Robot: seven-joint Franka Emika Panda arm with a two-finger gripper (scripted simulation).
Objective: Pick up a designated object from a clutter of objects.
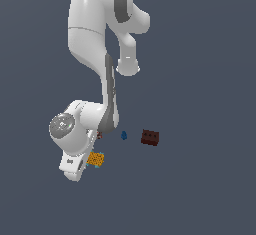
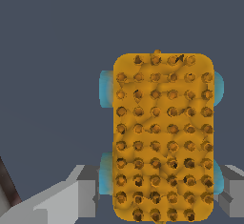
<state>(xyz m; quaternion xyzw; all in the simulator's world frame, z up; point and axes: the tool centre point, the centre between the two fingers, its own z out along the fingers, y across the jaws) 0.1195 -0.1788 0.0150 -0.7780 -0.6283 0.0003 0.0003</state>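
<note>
The designated object (image 2: 162,132), an orange-yellow speckled block with teal-blue edges, fills the wrist view. My gripper (image 2: 159,194) straddles its near end, and the grey fingers (image 2: 81,194) press against the teal sides with no gap showing. In the exterior view the block (image 1: 96,159) sits low beside the white hand, at the gripper (image 1: 89,162). The rest of the clutter of objects lies toward the exterior view's right: a tiny blue drop-shaped piece (image 1: 124,135) and a dark red-brown brick (image 1: 150,137). A sliver of the brown-red box (image 1: 100,135) peeks out from behind the arm.
The white arm's wrist and forearm (image 1: 75,129) hang over the block and hide part of the floor behind them. A dark red-brown edge (image 2: 5,185) shows at the wrist view's corner. The ground is plain dark grey-blue.
</note>
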